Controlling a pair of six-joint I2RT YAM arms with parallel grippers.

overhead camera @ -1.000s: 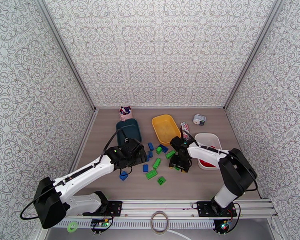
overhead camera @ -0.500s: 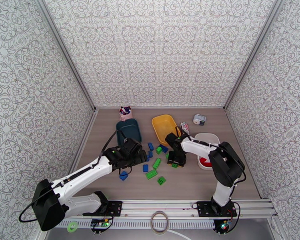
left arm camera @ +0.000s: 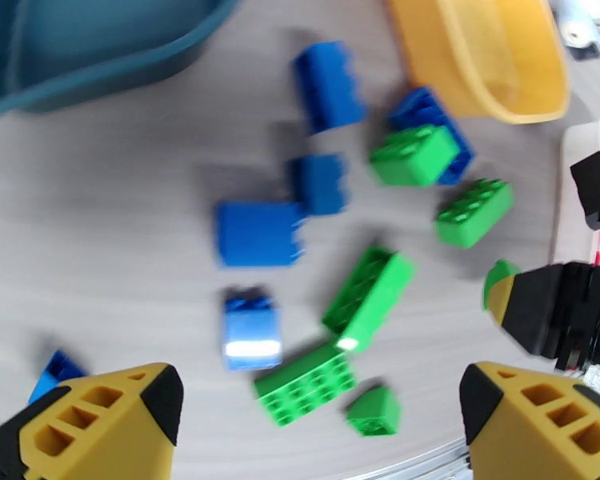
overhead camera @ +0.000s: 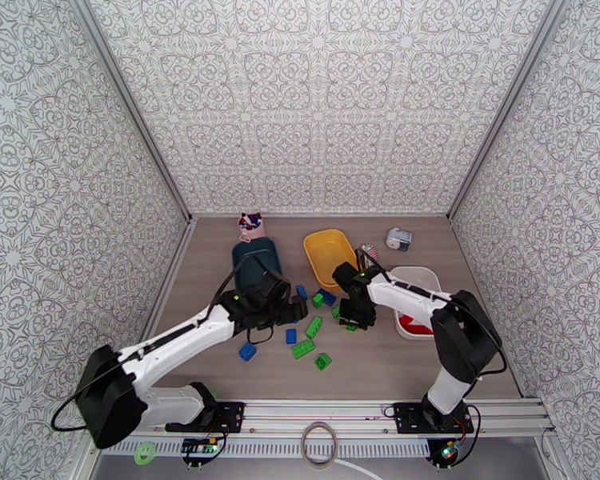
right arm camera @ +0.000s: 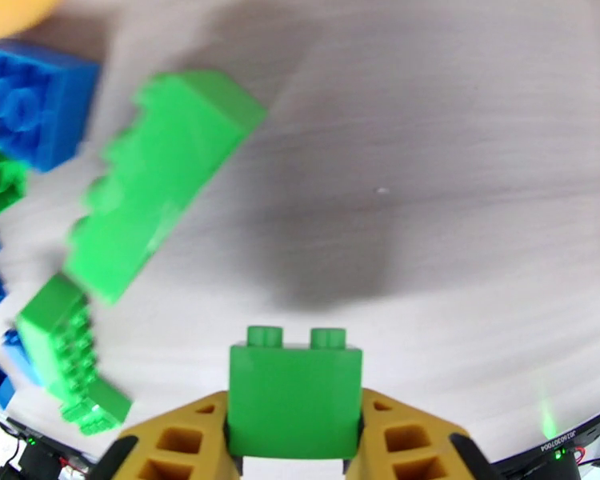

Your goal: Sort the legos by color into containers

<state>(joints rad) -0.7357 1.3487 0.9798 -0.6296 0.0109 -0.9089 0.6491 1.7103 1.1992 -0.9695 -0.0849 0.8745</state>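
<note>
Since the sort goes by colour, the right claw (right arm camera: 294, 432) takes one piece at a time: it is pinching a small green brick (right arm camera: 294, 394), with its yellow fingers (right arm camera: 180, 446) flat against the brick's two sides and the studs pointing away from the wrist. The dark shadow ahead of the brick suggests it sits just clear of the worktop (right arm camera: 460, 194), though I cannot be sure.

To its left, the left claw (left arm camera: 320, 402) hangs spread wide and empty over the loose legos (overhead camera: 303, 348). These are a scatter of green and blue pieces lying flat or tipped between the two arms. The left claw is probably opened this wide to drop around one of the blue bricks (left arm camera: 256, 234) below it.

Right of the pile is the white bin (overhead camera: 418, 286), which already holds red bricks (overhead camera: 412, 326), so red looks settled there. Just beyond the pile are the dark teal bin (overhead camera: 256, 262) on the left and the yellow bin (overhead camera: 330, 258) in the middle, each an easy reach for the arm on its side. My guess is that the green brick goes to the yellow bin.

Farthest back, a pink-and-navy toy (overhead camera: 250, 224), a patterned packet (overhead camera: 370, 256) and a white-grey gadget (overhead camera: 398, 239) sit apart from the sorting.
</note>
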